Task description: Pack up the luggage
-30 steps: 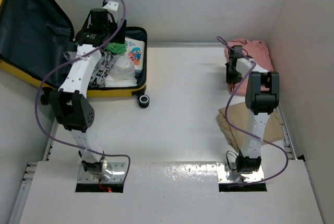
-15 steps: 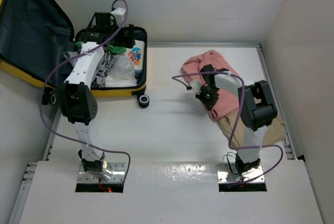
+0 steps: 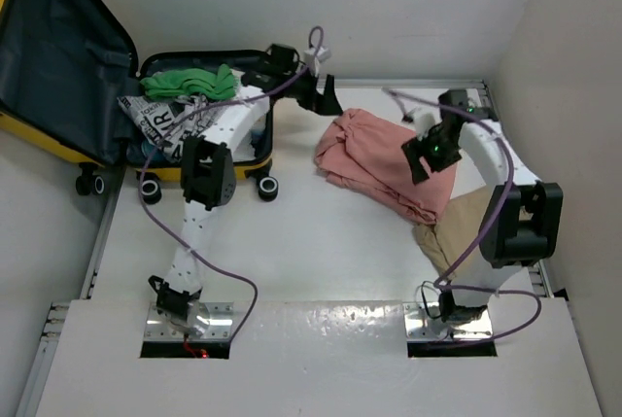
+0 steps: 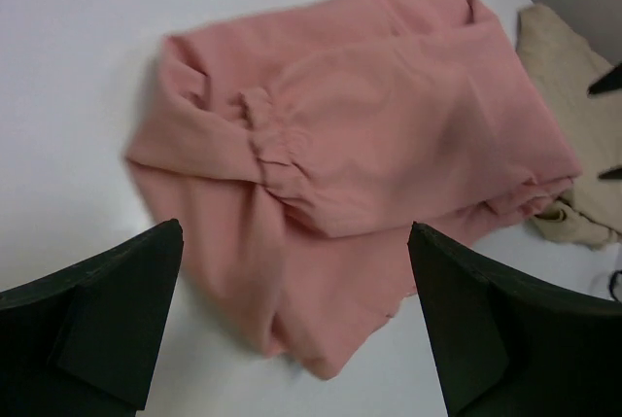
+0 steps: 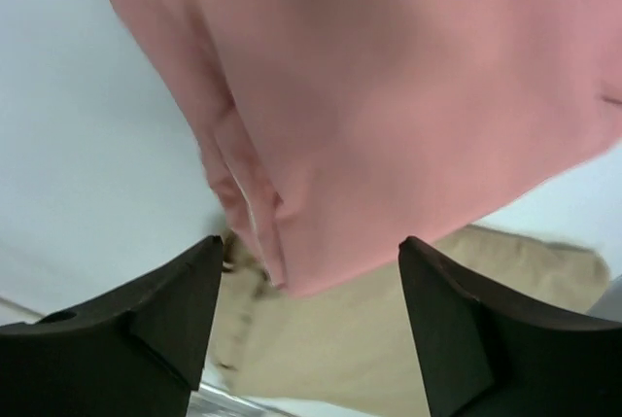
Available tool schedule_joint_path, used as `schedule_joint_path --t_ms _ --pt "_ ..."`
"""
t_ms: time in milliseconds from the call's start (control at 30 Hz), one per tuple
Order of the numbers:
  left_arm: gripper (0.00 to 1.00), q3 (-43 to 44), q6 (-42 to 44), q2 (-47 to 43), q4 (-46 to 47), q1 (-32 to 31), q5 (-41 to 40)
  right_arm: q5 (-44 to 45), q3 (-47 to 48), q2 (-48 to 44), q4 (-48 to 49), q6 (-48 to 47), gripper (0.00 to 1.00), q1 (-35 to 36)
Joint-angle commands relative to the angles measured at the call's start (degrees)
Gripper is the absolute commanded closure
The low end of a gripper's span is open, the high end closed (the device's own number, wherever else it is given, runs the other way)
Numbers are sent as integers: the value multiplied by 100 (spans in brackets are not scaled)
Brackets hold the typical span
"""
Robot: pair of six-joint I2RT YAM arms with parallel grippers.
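Pink garment (image 4: pixel 369 145) lies by both wide-open, empty fingers (image 4: pixel 97 320); luggage (image 3: pixel 58 57) shows only overhead.

The top camera looks down from above and behind the arm bases (image 3: pixel 190 318) over the whole table (image 3: pixel 321 242). Both wrist cameras look down closely, past their own fingers (image 4: pixel 97 330), at the pink cloth (image 3: pixel 374 155), shared by all three views.

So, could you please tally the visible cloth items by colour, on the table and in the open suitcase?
Pink crumpled garment: 1
Beige folded garment: 1
Green bunched cloth, in the yellow hard-shell suitcase: 1
Black-and-white printed fabric, also in it: 1
Total: 4
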Motion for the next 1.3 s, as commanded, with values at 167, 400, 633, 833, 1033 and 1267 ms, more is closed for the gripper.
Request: schedule_joint_path --t_ms 167,400,633,833,1033,1267 --pt "1 -505 -1217 516 184 -288 -395 -828 674 412 -644 3814 26 -1486" --pt "1 -619 -1103 516 -63 -394 -2065 -774 662 1096 -398 4315 26 -1813" --pt "1 -619 -1050 700 -63 -394 -2016 -643 1497 2125 -239 4447 28 -1637" --pt "24 -681 -998 964 130 -622 -979 -906 1858 2653 -186 4386 58 -1637" --pt "50 -857 -936 964 131 -789 -1048 -1126 1911 2592 -134 4263 98 -1497" --pt "100 -909 -621 658 131 -842 -1196 -1187 1711 2109 461 4219 100 -1479"
